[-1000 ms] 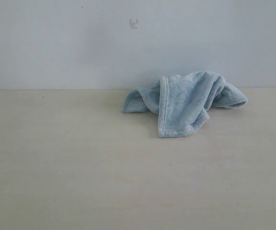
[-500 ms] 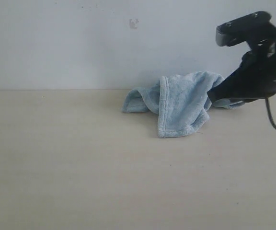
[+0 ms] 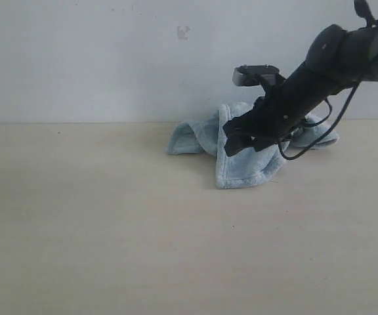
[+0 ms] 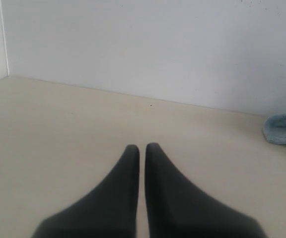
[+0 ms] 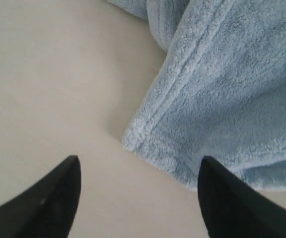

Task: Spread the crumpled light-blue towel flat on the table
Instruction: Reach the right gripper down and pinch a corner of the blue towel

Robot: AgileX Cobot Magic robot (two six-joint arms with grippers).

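Note:
The crumpled light-blue towel [image 3: 245,167] lies in a heap at the back of the cream table [image 3: 110,230], close to the wall. My right gripper [image 3: 236,140] reaches in from the right and hangs low over the towel's front fold. In the right wrist view the right gripper [image 5: 140,161] is open, and a hemmed towel corner [image 5: 222,89] lies just ahead of its fingertips on the table [image 5: 43,74]. My left gripper [image 4: 142,146] is shut, holds nothing and stays over bare table [image 4: 58,114]. One end of the towel [image 4: 283,129] shows far off to its side.
A pale grey-white wall [image 3: 110,59] rises right behind the towel along the table's back edge, with a small mark [image 3: 184,31] on it. A wall corner [image 4: 3,39] shows in the left wrist view. A black cable [image 3: 307,141] loops under the right arm.
The right arm has come into view from the right and swung left and down over the towel. The towel has not moved.

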